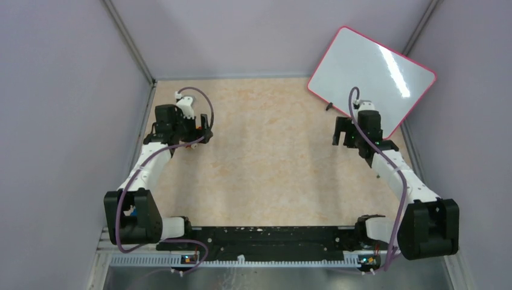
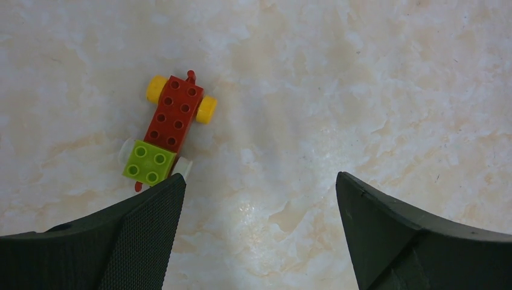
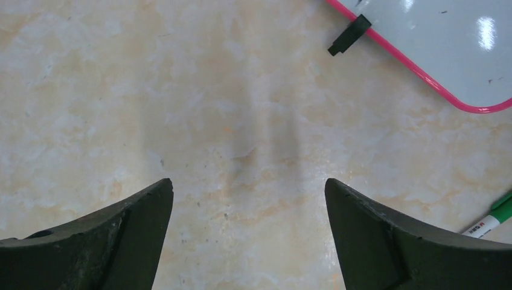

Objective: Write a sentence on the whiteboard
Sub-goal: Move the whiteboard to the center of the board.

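The whiteboard (image 1: 371, 75), glossy white with a red-pink rim, lies tilted at the back right of the table. Its near corner (image 3: 447, 42) and one black clip (image 3: 349, 34) show in the right wrist view. No sentence is written yet; the board's face shows only glare. A green-capped marker (image 3: 492, 220) lies at the right edge of the right wrist view. My right gripper (image 1: 344, 133) (image 3: 249, 184) hangs open over bare table just in front of the board. My left gripper (image 1: 199, 130) (image 2: 259, 181) is open over the table at the left, holding nothing.
A small toy car of red and green bricks with yellow wheels (image 2: 172, 130) lies on the marbled tabletop just beyond my left finger (image 2: 151, 229). Grey walls close in the table on the left, back and right.
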